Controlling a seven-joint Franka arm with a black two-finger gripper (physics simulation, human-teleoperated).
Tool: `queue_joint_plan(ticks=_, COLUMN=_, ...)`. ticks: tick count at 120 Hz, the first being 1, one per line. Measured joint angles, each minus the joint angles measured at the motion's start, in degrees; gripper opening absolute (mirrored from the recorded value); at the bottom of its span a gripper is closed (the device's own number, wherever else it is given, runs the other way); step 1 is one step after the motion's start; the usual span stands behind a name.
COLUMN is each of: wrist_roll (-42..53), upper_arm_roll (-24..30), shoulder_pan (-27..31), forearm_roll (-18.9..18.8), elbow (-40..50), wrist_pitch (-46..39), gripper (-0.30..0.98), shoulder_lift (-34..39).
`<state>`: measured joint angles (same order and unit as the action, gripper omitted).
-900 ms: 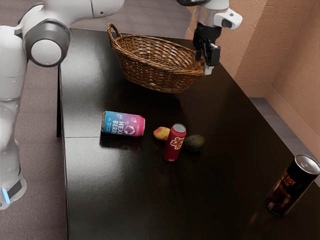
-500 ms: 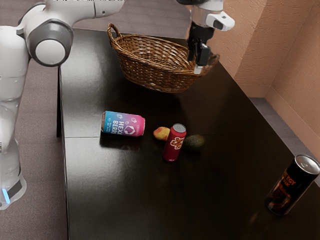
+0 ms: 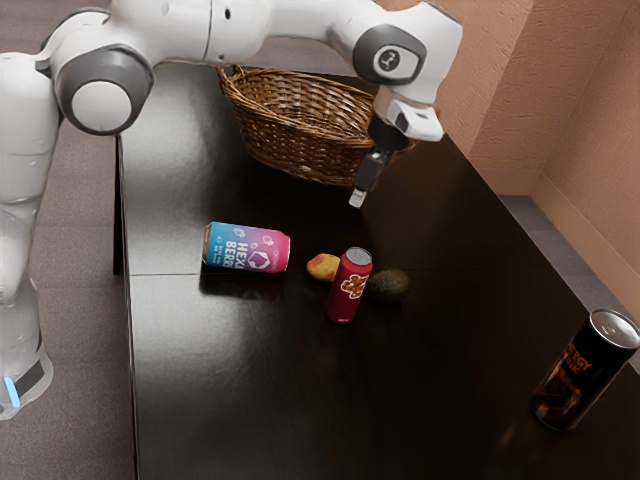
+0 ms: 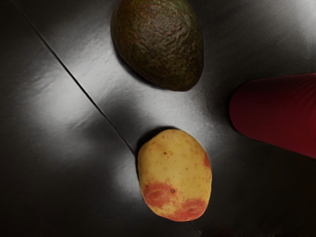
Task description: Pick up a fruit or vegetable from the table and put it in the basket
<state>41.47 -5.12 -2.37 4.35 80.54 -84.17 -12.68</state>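
Down swings the black gripper (image 3: 357, 197)!
Red-blotched yellow potato (image 4: 175, 173) and rough dark-green avocado (image 4: 160, 44) lie below on the bench (image 3: 240, 390); the jaws' opening and hold, can't tell.

The arm (image 3: 235, 30) has moved — closer to the potato (image 3: 323, 267).

Beneath the gripper (image 3: 358, 199), on the table (image 3: 230, 390), lie the potato (image 4: 175, 173) and avocado (image 4: 160, 44) — near each other, apart. The nearer upright can (image 3: 348, 290) stands close by them. Beyond the gripper from the exterior camera sits the basket (image 3: 300, 150). Toward that view's left lies the tipped can (image 3: 245, 248); well off to its right stands another can (image 3: 585, 370).
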Motion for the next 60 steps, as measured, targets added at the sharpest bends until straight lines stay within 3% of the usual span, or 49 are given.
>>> queue_joint_plan(ticks=30, wrist_roll=3.7, upper_arm_roll=-0.6, shoulder_pan=0.1, forearm_roll=1.7, elbow=8.6, wrist_pitch=-2.1, gripper=0.68, shoulder_lift=3.6)
queue_joint_plan(ticks=60, wrist_roll=1.1, upper_arm_roll=-0.6, shoulder_pan=0.1, forearm_roll=3.9, elbow=14.4, wrist_pitch=-2.6, gripper=0.68, shoulder_lift=7.9)
